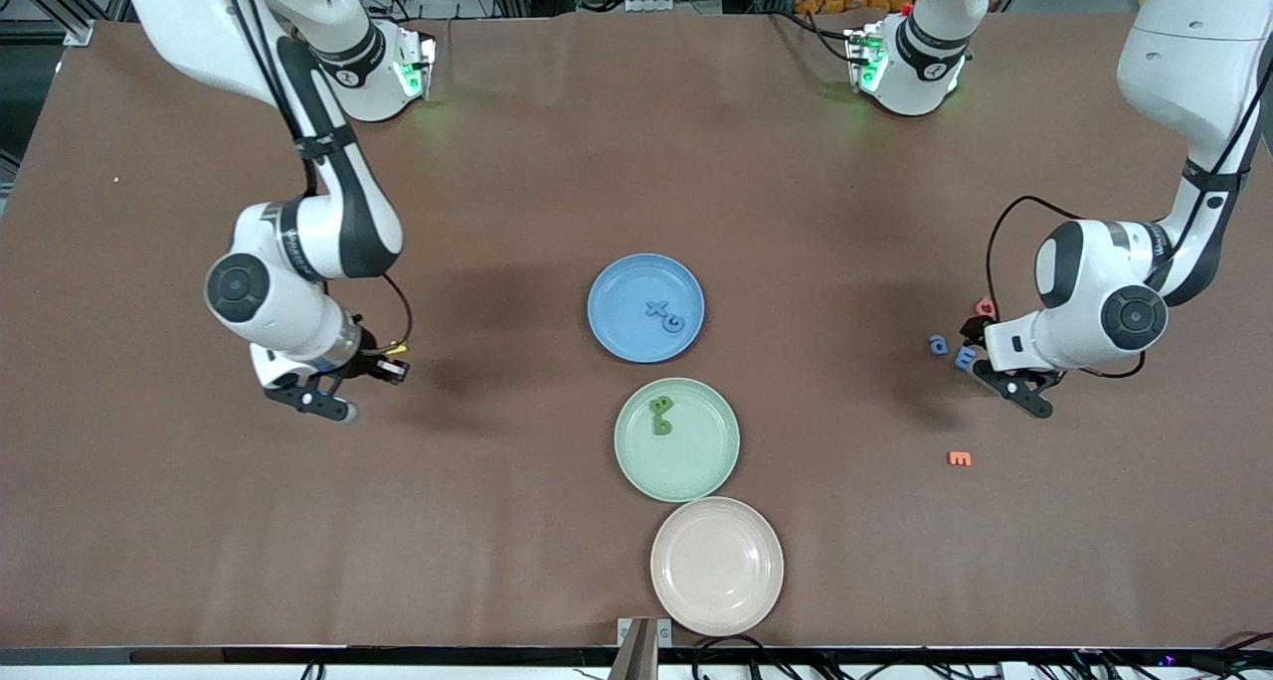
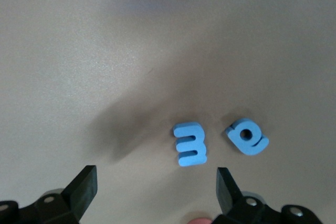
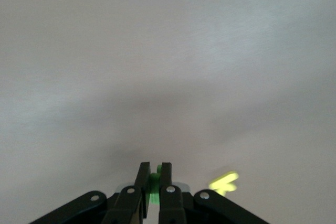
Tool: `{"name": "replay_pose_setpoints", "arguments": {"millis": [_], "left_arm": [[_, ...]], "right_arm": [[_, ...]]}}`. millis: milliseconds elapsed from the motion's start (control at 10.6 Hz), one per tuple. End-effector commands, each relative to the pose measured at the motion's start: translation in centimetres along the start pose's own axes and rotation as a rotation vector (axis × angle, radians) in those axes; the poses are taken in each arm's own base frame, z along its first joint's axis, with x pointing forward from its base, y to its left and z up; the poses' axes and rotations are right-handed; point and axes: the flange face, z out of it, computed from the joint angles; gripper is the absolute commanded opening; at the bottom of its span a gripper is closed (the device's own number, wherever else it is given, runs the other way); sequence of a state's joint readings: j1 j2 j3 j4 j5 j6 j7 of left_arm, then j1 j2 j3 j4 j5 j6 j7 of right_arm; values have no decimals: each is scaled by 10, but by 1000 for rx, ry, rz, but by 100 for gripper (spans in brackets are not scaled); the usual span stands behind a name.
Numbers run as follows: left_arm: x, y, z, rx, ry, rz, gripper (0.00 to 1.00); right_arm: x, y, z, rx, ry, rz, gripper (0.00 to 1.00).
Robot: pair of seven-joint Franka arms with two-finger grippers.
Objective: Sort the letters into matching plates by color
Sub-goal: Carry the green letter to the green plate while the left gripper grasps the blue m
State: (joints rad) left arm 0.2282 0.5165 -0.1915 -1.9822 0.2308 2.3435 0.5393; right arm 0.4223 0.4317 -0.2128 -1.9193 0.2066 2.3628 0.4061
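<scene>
Blue letters point(image 2: 190, 145) sit close together under the wide-open left gripper point(image 2: 156, 182), toward the left arm's end of the table; it may nudge both. Right gripper point(image 3: 152, 182) is clamped on a green letter point(image 3: 154, 188); thin grip, could slip.

Left arm bent low toward its end of table, wrist angled down. Left gripper point(image 2: 155, 182) fingers spread wide, nothing between pads, hovering just above table surface. Right arm folded at elbow near its end of table, wrist pointing down and slightly inward. Right gripper point(image 3: 152, 190) fingers pinched tight together (sliver of green letter point(image 3: 154, 184) clamped between them), raised above table.
</scene>
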Motion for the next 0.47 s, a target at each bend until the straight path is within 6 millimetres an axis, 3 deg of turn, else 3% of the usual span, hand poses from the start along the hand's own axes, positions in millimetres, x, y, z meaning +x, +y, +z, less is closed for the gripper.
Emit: {"name": "replay_pose_setpoints", "arguments": {"millis": [0, 188, 376], "left_arm": [[13, 1, 4, -9, 10, -56, 100], [14, 2, 11, -12, 13, -58, 100], [15, 4, 16, -9, 23, -75, 100]], "right_arm": [[-8, -73, -6, 63, 10, 112, 0], [-10, -120, -11, 104, 26, 199, 0], [-13, -145, -7, 129, 22, 237, 0]]}}
